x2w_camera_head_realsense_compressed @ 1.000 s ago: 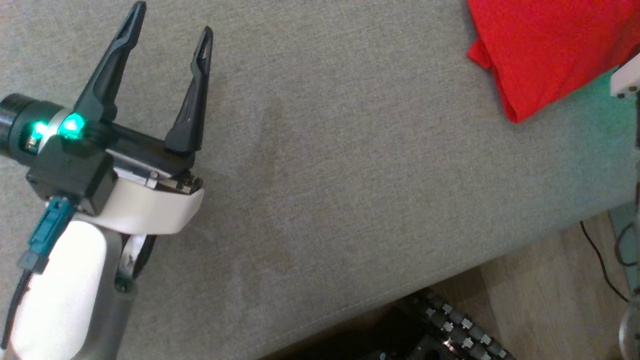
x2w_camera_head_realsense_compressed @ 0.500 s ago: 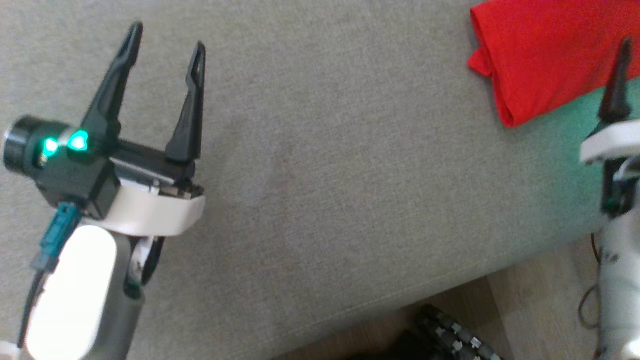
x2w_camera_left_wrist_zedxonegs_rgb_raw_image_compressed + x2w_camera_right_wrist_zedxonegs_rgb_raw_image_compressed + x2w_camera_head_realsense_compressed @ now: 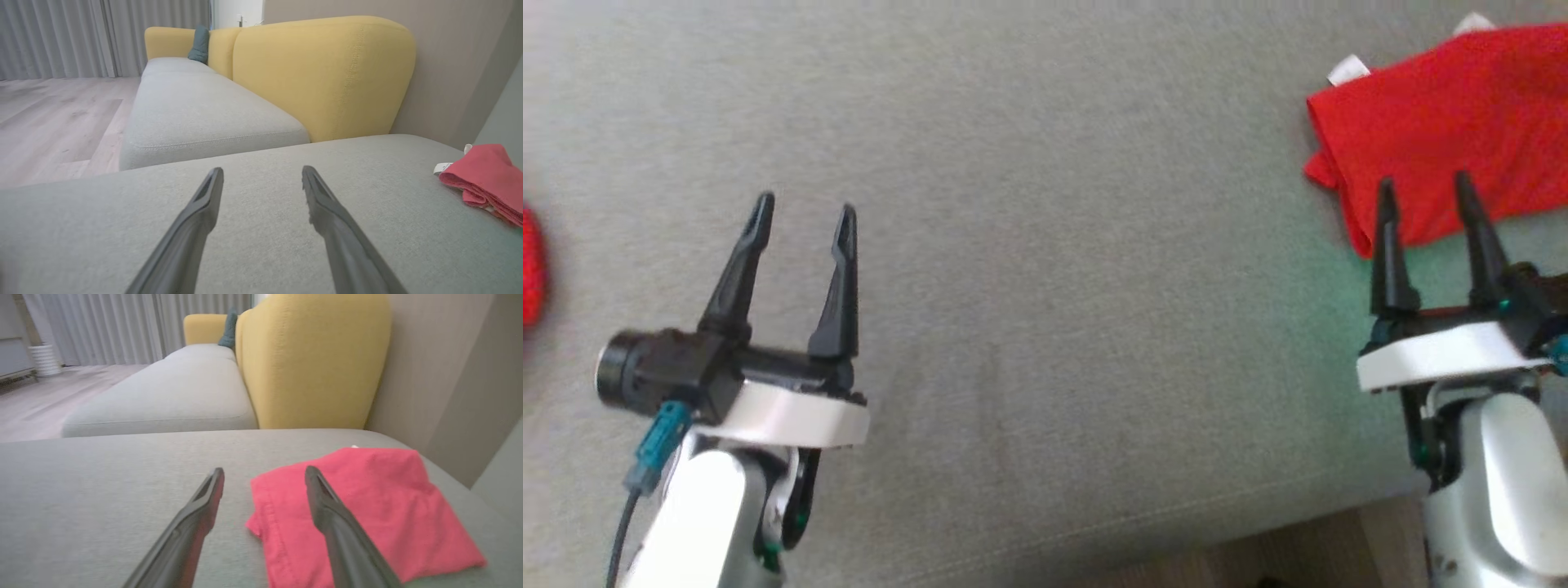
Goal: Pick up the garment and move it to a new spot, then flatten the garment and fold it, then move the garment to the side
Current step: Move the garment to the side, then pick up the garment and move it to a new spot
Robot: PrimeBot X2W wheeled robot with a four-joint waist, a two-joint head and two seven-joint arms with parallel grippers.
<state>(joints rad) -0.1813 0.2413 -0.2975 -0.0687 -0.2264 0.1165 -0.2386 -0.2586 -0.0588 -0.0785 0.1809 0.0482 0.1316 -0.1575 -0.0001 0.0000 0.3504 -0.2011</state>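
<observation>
At 2 o'clock on the sofa [image 3: 1054,245], the folded garment [image 3: 1462,122] lies flat, right gripper [image 3: 1423,181] at 3 and left gripper [image 3: 807,204] at 9 both spread, empty; move-aside step looks done, next just retract arms.

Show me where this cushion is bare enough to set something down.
Bare grey cushion runs from the left gripper across to the red garment. Crowded at the right, where the right gripper, jaws spread, points at the garment's near edge.
</observation>
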